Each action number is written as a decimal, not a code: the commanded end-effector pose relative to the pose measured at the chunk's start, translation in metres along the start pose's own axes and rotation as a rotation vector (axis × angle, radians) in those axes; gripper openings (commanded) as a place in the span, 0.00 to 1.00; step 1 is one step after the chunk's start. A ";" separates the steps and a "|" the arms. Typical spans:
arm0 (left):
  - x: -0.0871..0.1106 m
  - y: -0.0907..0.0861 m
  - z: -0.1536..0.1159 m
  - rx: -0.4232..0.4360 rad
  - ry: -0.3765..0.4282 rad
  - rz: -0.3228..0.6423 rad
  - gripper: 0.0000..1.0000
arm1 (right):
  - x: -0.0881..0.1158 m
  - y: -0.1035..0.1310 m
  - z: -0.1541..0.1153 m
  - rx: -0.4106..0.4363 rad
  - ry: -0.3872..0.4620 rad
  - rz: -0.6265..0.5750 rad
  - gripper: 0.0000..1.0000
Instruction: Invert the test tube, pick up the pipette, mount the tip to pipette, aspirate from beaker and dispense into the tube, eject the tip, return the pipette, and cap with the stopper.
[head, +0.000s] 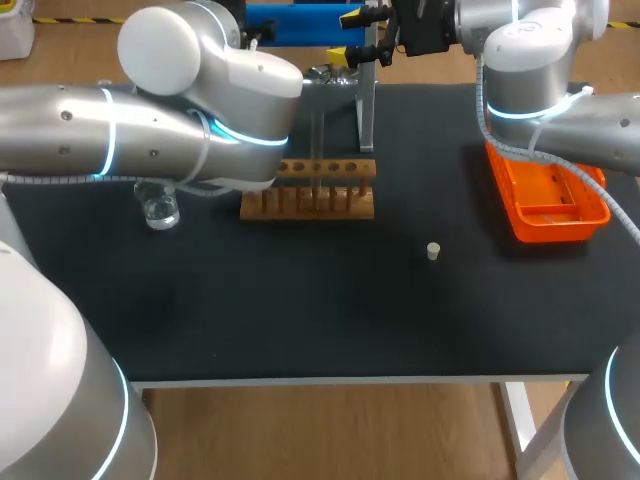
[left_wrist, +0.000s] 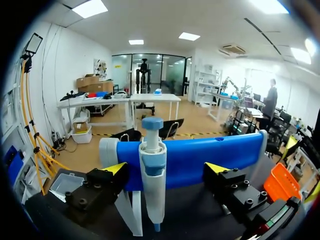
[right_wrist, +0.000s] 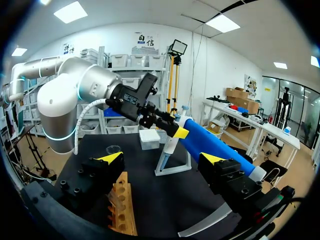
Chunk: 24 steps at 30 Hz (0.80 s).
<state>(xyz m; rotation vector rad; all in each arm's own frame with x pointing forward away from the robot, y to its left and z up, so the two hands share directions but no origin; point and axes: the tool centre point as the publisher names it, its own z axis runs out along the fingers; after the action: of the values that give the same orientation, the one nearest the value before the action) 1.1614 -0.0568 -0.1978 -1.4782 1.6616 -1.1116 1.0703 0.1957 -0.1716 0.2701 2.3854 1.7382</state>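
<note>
Pipette pickup step, we judge. Our left gripper (left_wrist: 165, 172) is spread either side of the pipette (left_wrist: 152, 165), which hangs on its stand (head: 366, 110) at the table's far edge. Next: pinch, lift clear. Right gripper (right_wrist: 161, 160) spread, empty.

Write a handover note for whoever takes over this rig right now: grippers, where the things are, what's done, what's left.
Left gripper: open, one finger on each side of the pipette, not touching it. The pipette hangs on its stand at the table's back.
Right gripper: open and empty, with the wooden rack ahead of and below it.
Things: beaker left of the rack, stopper loose on the mat, orange tray at the right.
Done: unconfirmed; I cannot make out the test tube.
Left: grasp the pipette, mount the tip, transfer, eject, return, cap.
</note>
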 end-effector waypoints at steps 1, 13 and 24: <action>0.002 -0.002 -0.006 -0.001 -0.001 0.001 1.00 | 0.000 0.000 -0.001 0.001 0.001 0.000 1.00; 0.008 -0.011 -0.039 0.022 -0.017 0.022 1.00 | 0.000 0.000 -0.001 0.001 0.001 0.000 1.00; 0.020 0.008 -0.101 0.025 0.100 0.031 1.00 | 0.000 0.000 -0.001 0.001 0.001 0.000 1.00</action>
<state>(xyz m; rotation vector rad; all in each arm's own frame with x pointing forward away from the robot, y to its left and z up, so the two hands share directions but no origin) 1.0935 -0.0744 -0.1683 -1.4174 1.6801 -1.1514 1.0703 0.1956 -0.1716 0.2701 2.3854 1.7382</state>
